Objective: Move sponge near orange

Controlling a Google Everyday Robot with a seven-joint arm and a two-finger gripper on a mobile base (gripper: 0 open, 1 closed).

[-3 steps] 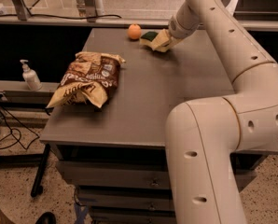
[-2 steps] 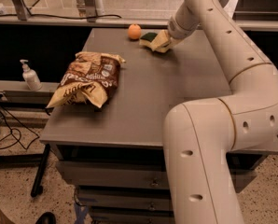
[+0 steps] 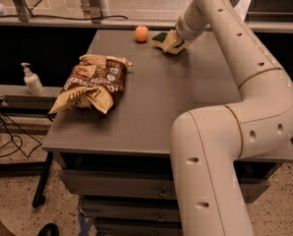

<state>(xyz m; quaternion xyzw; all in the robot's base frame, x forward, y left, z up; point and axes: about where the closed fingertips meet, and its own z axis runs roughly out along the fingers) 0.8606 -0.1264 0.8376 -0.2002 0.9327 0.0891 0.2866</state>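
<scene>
End effector (image 3: 176, 42) at far end of tabletop (image 3: 186, 97), in contact with sponge (image 3: 161, 37) — grip state cannot be told. Orange (image 3: 141, 33) just beyond sponge, not touching.
Risk: overshoot nudges orange, which rolls off far edge.
Snack bag (image 3: 93, 80) well apart from end effector — print unreadable.

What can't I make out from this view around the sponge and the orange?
All in the camera view:
Gripper, at the table's far edge on the sponge: the arm hides part of it.
Sponge: its right part is covered by the gripper, and I cannot tell whether it is resting or lifted.
Table: its right side is hidden behind the arm.
Orange: its far side is turned away.
</scene>
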